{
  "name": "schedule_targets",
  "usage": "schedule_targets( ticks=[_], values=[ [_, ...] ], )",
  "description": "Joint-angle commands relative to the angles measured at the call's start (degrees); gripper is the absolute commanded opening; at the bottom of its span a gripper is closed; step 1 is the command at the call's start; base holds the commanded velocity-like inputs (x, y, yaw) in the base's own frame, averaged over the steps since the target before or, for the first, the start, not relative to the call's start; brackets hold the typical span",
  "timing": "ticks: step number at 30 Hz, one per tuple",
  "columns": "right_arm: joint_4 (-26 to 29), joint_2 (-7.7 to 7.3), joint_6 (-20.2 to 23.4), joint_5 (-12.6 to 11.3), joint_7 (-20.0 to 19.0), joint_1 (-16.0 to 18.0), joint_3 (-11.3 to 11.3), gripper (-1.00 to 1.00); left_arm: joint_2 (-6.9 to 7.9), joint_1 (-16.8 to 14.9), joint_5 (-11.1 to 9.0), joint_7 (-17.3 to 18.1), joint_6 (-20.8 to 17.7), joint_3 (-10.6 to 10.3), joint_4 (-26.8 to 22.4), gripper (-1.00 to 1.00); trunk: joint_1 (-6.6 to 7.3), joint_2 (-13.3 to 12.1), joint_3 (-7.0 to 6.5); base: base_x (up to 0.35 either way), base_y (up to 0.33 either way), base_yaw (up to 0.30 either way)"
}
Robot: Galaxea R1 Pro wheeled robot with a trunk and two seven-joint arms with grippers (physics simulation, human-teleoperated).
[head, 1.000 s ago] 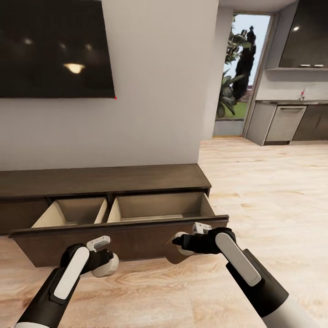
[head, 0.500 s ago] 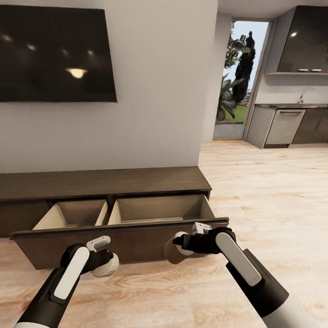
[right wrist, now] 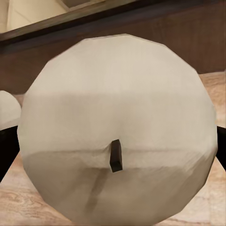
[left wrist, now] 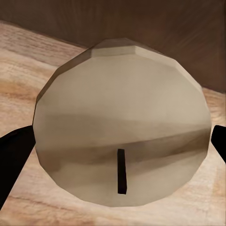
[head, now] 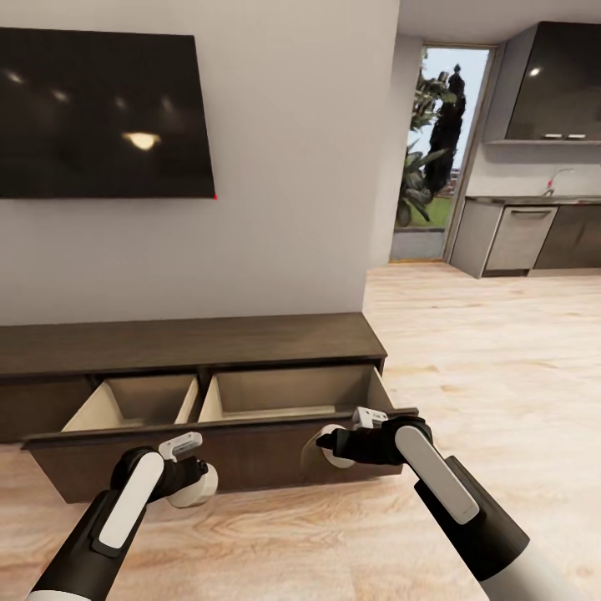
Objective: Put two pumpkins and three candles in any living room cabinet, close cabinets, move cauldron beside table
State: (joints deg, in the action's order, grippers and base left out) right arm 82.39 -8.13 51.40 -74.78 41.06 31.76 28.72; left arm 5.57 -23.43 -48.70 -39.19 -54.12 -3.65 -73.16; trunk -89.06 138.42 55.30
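Observation:
The long low dark brown cabinet (head: 184, 342) stands against the wall, its wide drawer (head: 250, 396) pulled out with two pale wood compartments showing. My left gripper (head: 195, 485) is shut on a beige candle (head: 200, 488) low in front of the drawer front. My right gripper (head: 330, 446) is shut on a second candle (head: 321, 451) just before the drawer's right part. In the left wrist view, the candle (left wrist: 122, 122) shows its top and dark wick between the dark fingers (left wrist: 14, 160). The right wrist view has its candle (right wrist: 117, 122) just as close, with the drawer front behind it.
A large black TV (head: 100, 113) hangs on the wall above the cabinet. Pale wood floor (head: 501, 351) stretches to the right towards a glass door (head: 438, 142) and dark kitchen units (head: 542, 234).
The whole picture has shifted down a little, so the camera has moved. Both arms keep their pose, each with its candle held.

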Motion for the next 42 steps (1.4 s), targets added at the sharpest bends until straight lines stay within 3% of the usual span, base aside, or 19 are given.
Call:
schedule_targets(
  ticks=[1, 22, 32, 37, 42],
  values=[
    [0.06, -0.04, 0.02, -0.54, 0.61, 0.06, 0.10, -1.00, 0.05, -0.03, -0.54, -0.62, -0.09, -0.13, -0.05, -1.00, 0.24, -0.39, -0.12, 0.000, 0.000, 0.000],
    [0.02, -0.04, 0.03, -0.41, 0.73, 0.06, -0.03, -1.00, 0.14, 0.02, -0.81, -0.54, -0.67, -0.12, -2.74, -1.00, 4.85, -8.81, -3.89, 0.000, 0.000, 0.000],
    [-0.06, -0.04, 0.02, -0.46, 0.76, 0.06, -0.07, -1.00, 0.21, 0.49, -0.96, -0.50, -1.63, -0.04, -9.06, -1.00, 7.04, -12.82, -5.69, 0.000, 0.000, 0.000],
    [-0.13, -0.04, 0.02, -0.34, 0.71, 0.06, -0.07, -1.00, 0.11, 2.44, -0.99, -0.47, -2.31, -0.04, -13.74, -1.00, 8.14, -14.83, -6.59, 0.000, 0.000, 0.000],
    [-2.43, -0.04, 0.02, 0.03, 0.69, 0.06, -0.07, -1.00, 0.14, 3.04, -1.04, -0.45, -2.38, -0.03, -15.23, -1.00, 9.24, -16.83, -7.48, 0.000, 0.000, 0.000]
  ],
)
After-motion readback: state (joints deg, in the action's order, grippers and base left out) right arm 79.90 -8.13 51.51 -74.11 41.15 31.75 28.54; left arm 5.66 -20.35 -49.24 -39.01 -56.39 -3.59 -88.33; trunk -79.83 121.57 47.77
